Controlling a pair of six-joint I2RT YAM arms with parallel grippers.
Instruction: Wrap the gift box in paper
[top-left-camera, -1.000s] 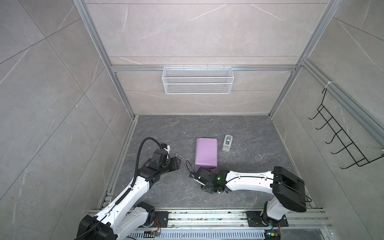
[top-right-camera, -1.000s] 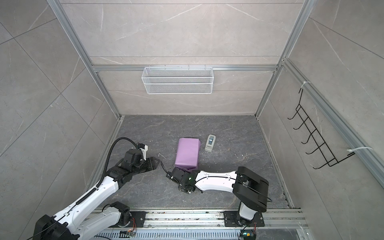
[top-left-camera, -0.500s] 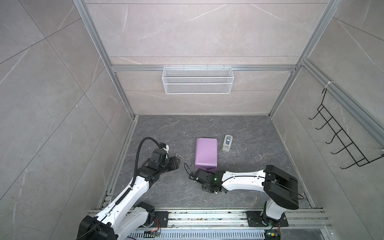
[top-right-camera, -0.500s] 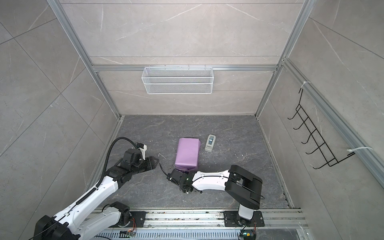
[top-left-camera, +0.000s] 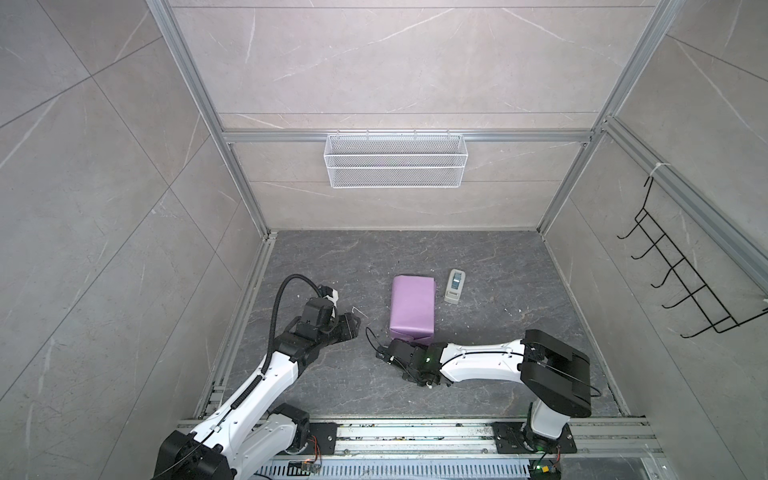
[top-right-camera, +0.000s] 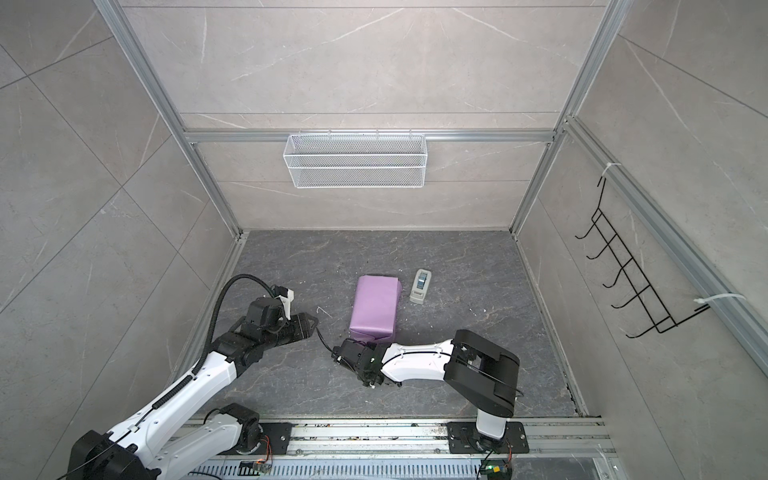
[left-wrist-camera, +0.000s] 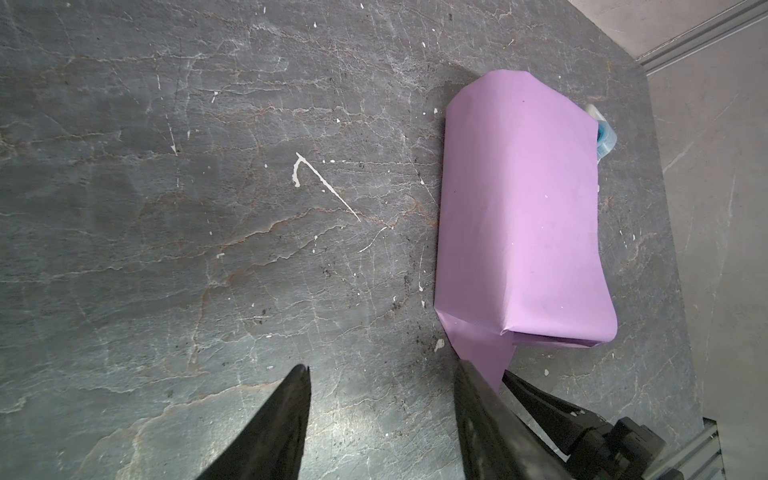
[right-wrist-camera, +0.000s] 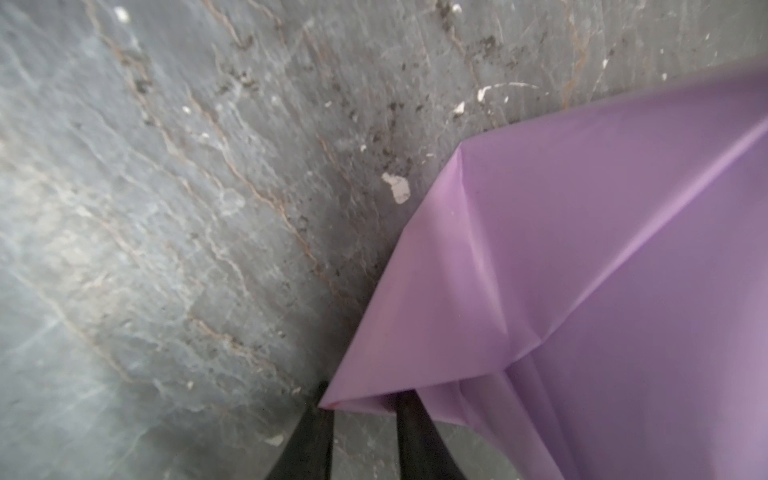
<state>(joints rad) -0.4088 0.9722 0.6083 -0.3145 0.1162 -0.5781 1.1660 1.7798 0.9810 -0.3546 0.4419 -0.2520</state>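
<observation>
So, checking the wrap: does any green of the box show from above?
No, in a top view the paper shows only lilac, no green.

Lilac paper (top-left-camera: 412, 305) hid the gift box entirely; behind the paper a grey-white device (left-wrist-camera: 606, 140) showed only one end; the right gripper (right-wrist-camera: 361, 409) had its tips under the paper's flap.

Lilac paper (top-left-camera: 412, 305) parcel, near-end flap loose

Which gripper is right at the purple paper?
The right gripper: its tips reach the paper at its loose flap. The left gripper sits apart, open.
</observation>
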